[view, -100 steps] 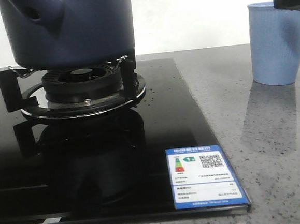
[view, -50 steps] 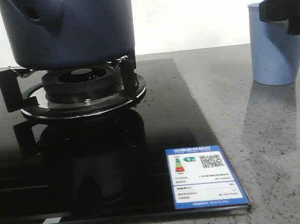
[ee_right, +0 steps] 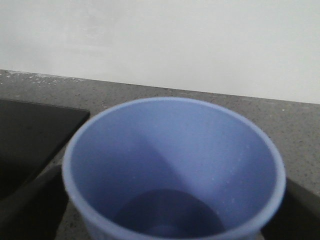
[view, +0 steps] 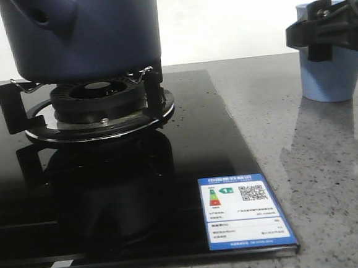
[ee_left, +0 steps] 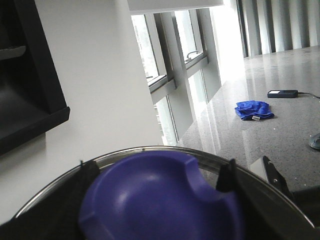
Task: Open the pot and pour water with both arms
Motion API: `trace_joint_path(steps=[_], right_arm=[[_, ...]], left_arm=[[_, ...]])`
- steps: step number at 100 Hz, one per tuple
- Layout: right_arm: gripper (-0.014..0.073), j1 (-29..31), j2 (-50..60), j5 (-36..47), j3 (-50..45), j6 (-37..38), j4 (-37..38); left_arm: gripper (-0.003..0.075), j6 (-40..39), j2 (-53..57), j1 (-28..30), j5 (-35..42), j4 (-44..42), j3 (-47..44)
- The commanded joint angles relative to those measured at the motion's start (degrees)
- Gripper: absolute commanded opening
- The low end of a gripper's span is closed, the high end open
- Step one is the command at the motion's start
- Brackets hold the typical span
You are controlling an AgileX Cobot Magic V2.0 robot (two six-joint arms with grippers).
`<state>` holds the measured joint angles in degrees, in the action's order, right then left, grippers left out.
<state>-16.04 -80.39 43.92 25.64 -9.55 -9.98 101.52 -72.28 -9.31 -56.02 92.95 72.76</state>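
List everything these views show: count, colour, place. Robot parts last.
pot: one, dark navy, on the burner, left rear
lid: one, blue knob with metal rim, under the left wrist camera
burner: one, black, on the stove
stove: one, glossy black glass, left on the counter
label: one, blue and white, front right corner of the stove
cup: one, light blue, on the grey counter, right rear
cloth: one, blue, on the floor
right gripper: black, at the cup
left gripper: black, astride the lid knob

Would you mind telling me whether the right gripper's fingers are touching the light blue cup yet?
Cannot tell. In the right wrist view the fingers flank the cup, but any contact is blurred; the front view shows the right gripper overlapping it only.
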Motion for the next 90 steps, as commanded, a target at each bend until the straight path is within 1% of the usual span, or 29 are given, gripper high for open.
trace_joint_path(steps=[1, 8, 13, 20, 25, 27, 28, 29, 32, 37, 42, 52, 58, 68, 75, 76, 90], right_arm=[[0.0655, 0.06, 0.41, 4.90, 2.19, 0.29, 0.27], [0.0647, 0.06, 0.41, 4.63, 2.19, 0.29, 0.27], [0.0614, 0.06, 0.41, 4.63, 2.19, 0.29, 0.27], [0.0522, 0.06, 0.41, 4.63, 2.19, 0.29, 0.27], [0.0428, 0.06, 0.41, 4.55, 2.19, 0.29, 0.27], [0.0404, 0.06, 0.41, 4.55, 2.19, 0.29, 0.27], [0.0368, 0.06, 0.41, 4.55, 2.19, 0.29, 0.27], [0.0368, 0.06, 0.41, 4.55, 2.08, 0.29, 0.27], [0.0314, 0.06, 0.41, 4.55, 2.08, 0.29, 0.27], [0.0251, 0.06, 0.71, 4.50, 2.08, 0.29, 0.27], [0.0206, 0.06, 1.38, 4.50, 2.08, 0.29, 0.75], [0.0206, 0.06, 4.76, 4.50, 2.47, 0.29, 3.12], [0.0206, 0.06, 7.46, 3.17, 3.80, 0.29, 4.90], [0.0207, 0.06, 10.68, -5.30, 9.73, 0.29, 9.98], [0.0207, -0.19, 11.34, -11.49, 15.15, 0.29, 15.70], [0.0207, -0.47, 11.34, -12.58, 16.25, 0.29, 17.13], [0.0207, -4.67, 10.66, -22.09, 26.84, 0.29, 24.38]], left_arm=[[0.0273, -0.55, 1.99, -0.29, -0.82, 6.05, 2.23], [0.0272, -0.55, 1.99, -0.29, -0.82, 6.05, 2.23], [0.0272, -0.55, 1.99, -0.29, -0.82, 6.05, 2.23], [0.0272, -0.55, 1.99, -0.29, -0.82, 6.05, 2.23], [0.0272, -0.55, 1.99, -0.29, -0.82, 6.05, 2.23], [0.0273, -0.55, 1.99, -0.29, -0.82, 6.05, 2.23], [0.0273, -0.55, 1.99, -0.29, -0.82, 6.05, 2.23], [0.0273, -0.55, 1.99, -0.29, -0.82, 6.05, 2.23], [0.0273, -0.55, 2.10, -0.29, -0.82, 6.05, 2.23], [0.0272, -0.55, 2.24, -0.29, -0.82, 6.05, 2.23], [0.0273, -0.58, 2.63, -0.29, -0.27, 6.05, 2.23], [0.0273, -3.19, 3.88, -0.29, 0.90, 6.05, 2.23], [0.0273, -4.71, 4.75, -0.29, 2.30, 6.05, 2.23], [0.0273, -6.23, 6.19, -0.29, 4.82, 6.05, 2.23], [0.0272, -6.55, 7.20, -0.29, 6.11, 6.05, 2.23], [0.0272, -6.55, 7.41, -0.29, 6.22, 6.05, 2.23], [0.0273, -8.23, 9.73, -0.29, 9.60, 6.05, 2.23]])
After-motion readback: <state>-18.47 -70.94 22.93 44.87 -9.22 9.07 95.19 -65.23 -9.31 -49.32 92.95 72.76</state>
